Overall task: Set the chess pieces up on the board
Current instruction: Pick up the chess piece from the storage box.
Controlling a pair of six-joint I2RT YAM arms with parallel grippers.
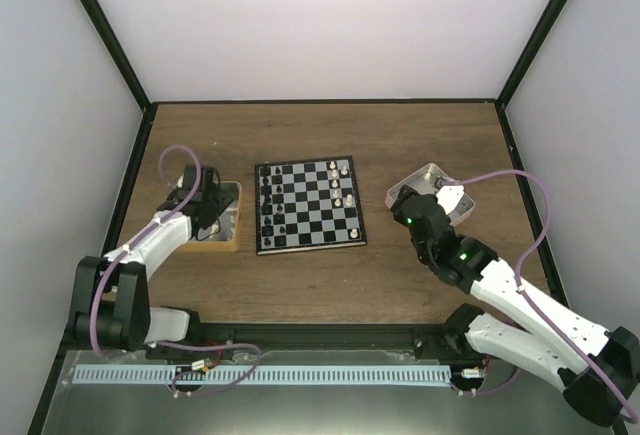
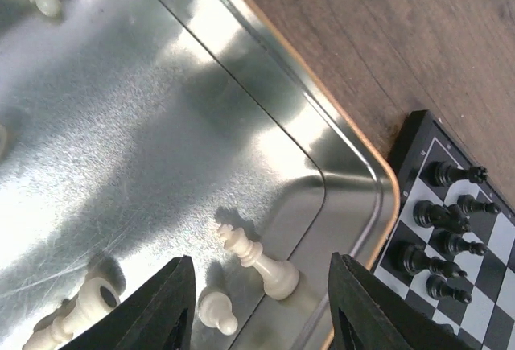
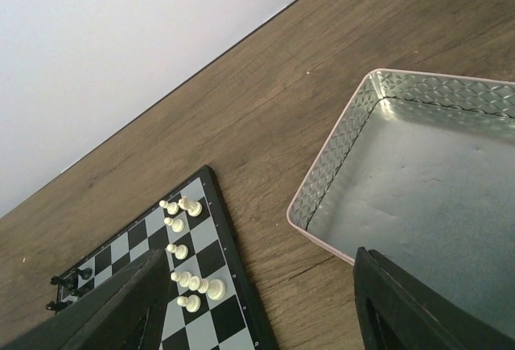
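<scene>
- As we judge it, the step in hand is to fetch one more cream figure. The left end effector (image 2: 262, 282) hangs above the tan tray (image 2: 354, 149), with its fingers spread apart and nothing between them.
- A tall cream piece (image 2: 259, 263) lies on its side on the shiny metal floor, just ahead of the gap between the fingers. A small pawn (image 2: 217, 311) lies beside the left finger.
- The board (image 1: 308, 205) lies in the middle of the table (image 1: 400, 135), between the two trays. The black pieces (image 2: 442, 217) stand along its side near the tan tray, and the white pieces (image 3: 187, 205) stand along the opposite side. The white side looks not complete to us.
- The next move calls for a short descent and a closing on the tall piece. It lies flat and at a slant to the fingers, so we think the wrist must turn first. The metal is smooth and the piece may slide away.
- The right end effector (image 3: 259, 269) hovers near the pink tray (image 3: 322, 177), wide open and carrying nothing.
- More cream pieces at the lower left of the left wrist view are partly cut off, and we cannot name their kind.
- From above the figures are too small to count or to identify, and the left arm covers much of the tan tray.
</scene>
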